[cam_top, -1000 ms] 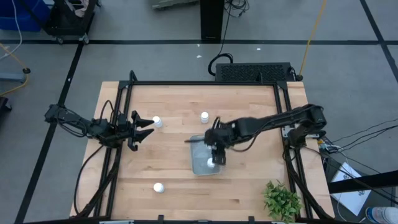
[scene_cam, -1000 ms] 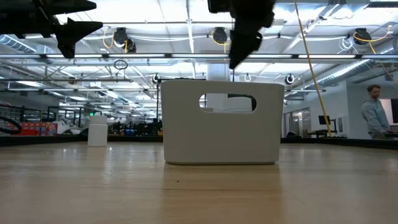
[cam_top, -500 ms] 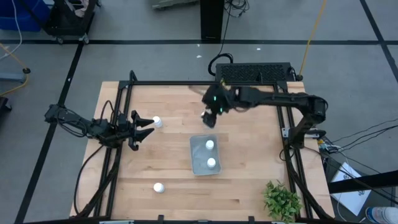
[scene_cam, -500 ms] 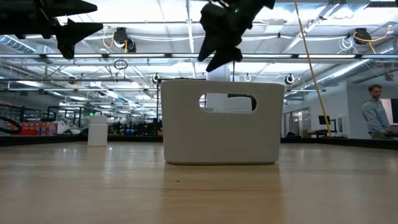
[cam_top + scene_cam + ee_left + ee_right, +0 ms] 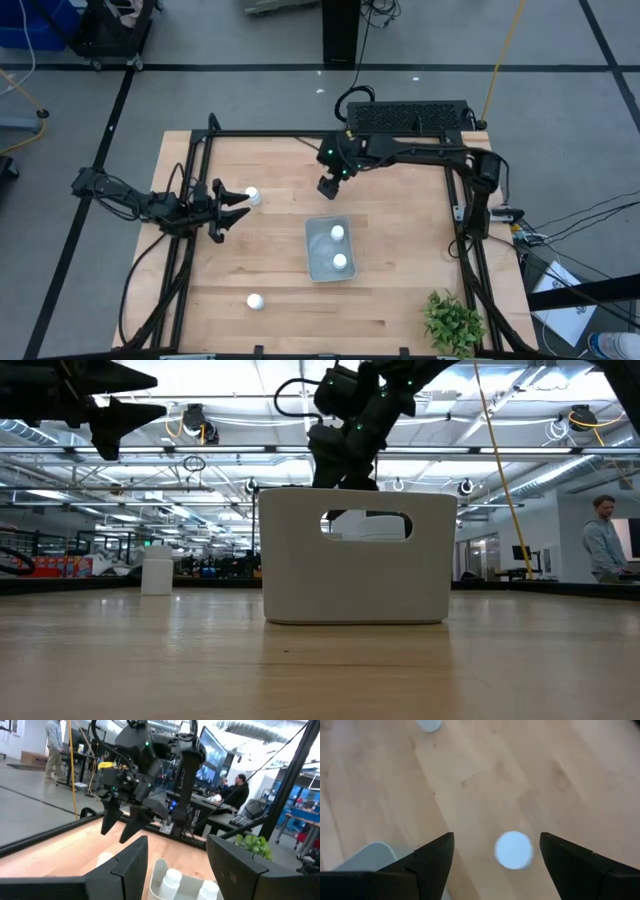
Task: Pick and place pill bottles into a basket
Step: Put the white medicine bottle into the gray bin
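Left tool held above counter at left side, fingers spread, nothing gripped; one pill bottle just beside its tips. Another bottle seen near front edge. Basket at centre, two bottles inside (upright). Right tool positioned beyond basket, fingers apart, over fifth bottle.

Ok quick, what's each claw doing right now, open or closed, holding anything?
Left claw: open, empty, beside a pill bottle.
Right claw: open, empty, above another pill bottle.
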